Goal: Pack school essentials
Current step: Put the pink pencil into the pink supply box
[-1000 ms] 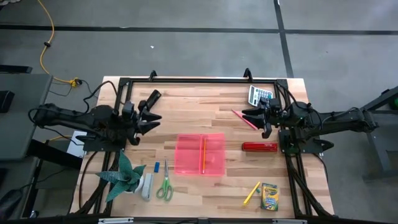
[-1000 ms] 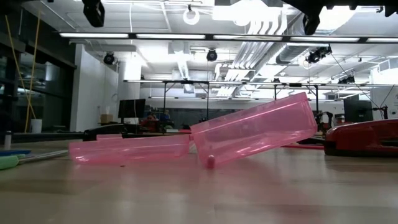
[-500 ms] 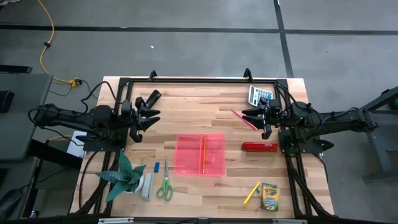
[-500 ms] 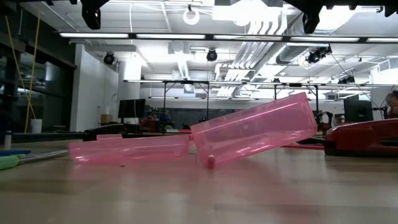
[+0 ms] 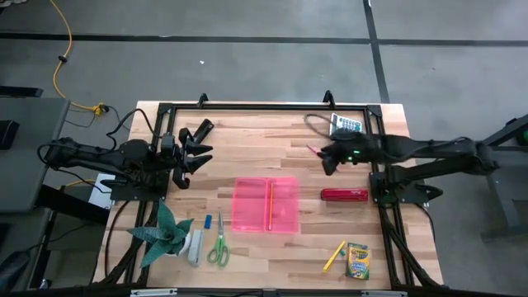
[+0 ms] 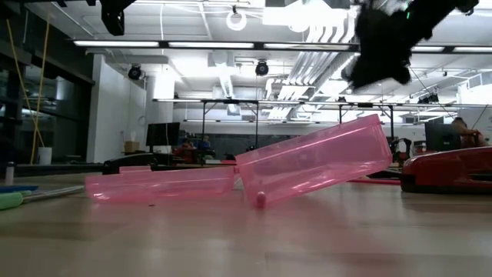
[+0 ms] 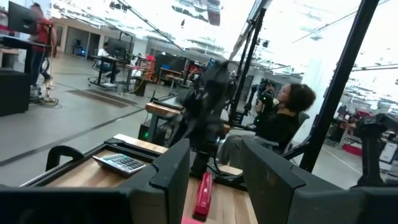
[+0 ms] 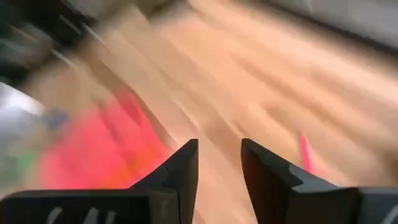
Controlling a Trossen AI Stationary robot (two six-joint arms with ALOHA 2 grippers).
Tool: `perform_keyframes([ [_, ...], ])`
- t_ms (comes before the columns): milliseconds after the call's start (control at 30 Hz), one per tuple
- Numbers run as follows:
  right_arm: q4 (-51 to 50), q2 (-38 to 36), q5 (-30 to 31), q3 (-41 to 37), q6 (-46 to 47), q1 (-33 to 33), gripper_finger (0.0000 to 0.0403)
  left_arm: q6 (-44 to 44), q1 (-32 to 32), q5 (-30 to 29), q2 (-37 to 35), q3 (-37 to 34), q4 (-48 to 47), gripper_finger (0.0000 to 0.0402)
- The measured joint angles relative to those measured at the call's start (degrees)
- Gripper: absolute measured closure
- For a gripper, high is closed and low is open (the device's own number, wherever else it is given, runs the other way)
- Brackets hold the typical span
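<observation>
I've got the right gripper (image 5: 327, 157) above the red pencil (image 5: 314, 152), beyond the pink case (image 5: 266, 204), fingers spread; coming down w/ poor aim could flick it away.

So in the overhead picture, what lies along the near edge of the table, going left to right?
Green folded-paper plant → blue eraser-like piece → green-handled scissors → yellow marker → crayon box.
</observation>
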Motion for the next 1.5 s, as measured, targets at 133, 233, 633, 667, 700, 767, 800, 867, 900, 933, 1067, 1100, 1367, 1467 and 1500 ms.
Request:
perform_keyframes([
  [133, -9.3, 6.8, -2.9, 0.0, 3.3, -4.3, 0.0289, 0.0, 0.0, 0.0, 0.0, 0.0, 0.0, 0.0271],
  [233, -11.6, 11.7, -2.9, 0.0, 2.9, -7.6, 0.0289, 0.0, 0.0, 0.0, 0.0, 0.0, 0.0, 0.0271],
  [633, -9.0, 29.1, -12.5, 0.0, -9.8, -16.2, 0.0289, 0.0, 0.0, 0.0, 0.0, 0.0, 0.0, 0.0271],
  [667, -8.7, 29.9, -12.5, 0.0, -10.6, -16.7, 0.0289, 0.0, 0.0, 0.0, 0.0, 0.0, 0.0, 0.0271],
  [700, -8.5, 30.6, -12.5, 0.0, -11.0, -17.2, 0.0289, 0.0, 0.0, 0.0, 0.0, 0.0, 0.0, 0.0271],
  [767, -8.4, 31.5, -12.5, 0.0, -12.0, -17.8, 0.0289, 0.0, 0.0, 0.0, 0.0, 0.0, 0.0, 0.0271],
  [800, -8.3, 31.8, -12.5, 0.0, -12.4, -18.0, 0.0289, 0.0, 0.0, 0.0, 0.0, 0.0, 0.0, 0.0271],
  [867, -8.1, 32.2, -12.5, 0.0, -13.6, -18.4, 0.0289, 0.0, 0.0, 0.0, 0.0, 0.0, 0.0, 0.0271],
  [900, -8.1, 32.4, -12.7, 0.0, -14.0, -18.7, 0.0289, 0.0, 0.0, 0.0, 0.0, 0.0, 0.0, 0.0271],
  [933, -8.0, 32.6, -13.0, 0.0, -14.4, -19.0, 0.0289, 0.0, 0.0, 0.0, 0.0, 0.0, 0.0, 0.0271],
  [1067, -7.8, 33.7, -15.1, 0.0, -15.4, -20.3, 0.0289, 0.0, 0.0, 0.0, 0.0, 0.0, 0.0, 0.0271],
  [1100, -7.7, 34.1, -15.5, 0.0, -15.6, -20.6, 0.0289, 0.0, 0.0, 0.0, 0.0, 0.0, 0.0, 0.0271],
  [1367, -8.2, 35.1, -16.1, 0.3, -17.9, -21.4, 0.0361, 0.0, 0.0, 0.0, 0.0, 0.0, 0.0, 0.0271],
  [1467, -9.5, 33.9, -16.5, 0.1, -17.9, -20.9, 0.0394, 0.0, 0.0, 0.0, 0.0, 0.0, 0.0, 0.0271],
  [1500, -10.3, 33.2, -18.0, 0.0, -17.9, -20.4, 0.0393, 0.0, 0.0, 0.0, 0.0, 0.0, 0.0, 0.0271],
])
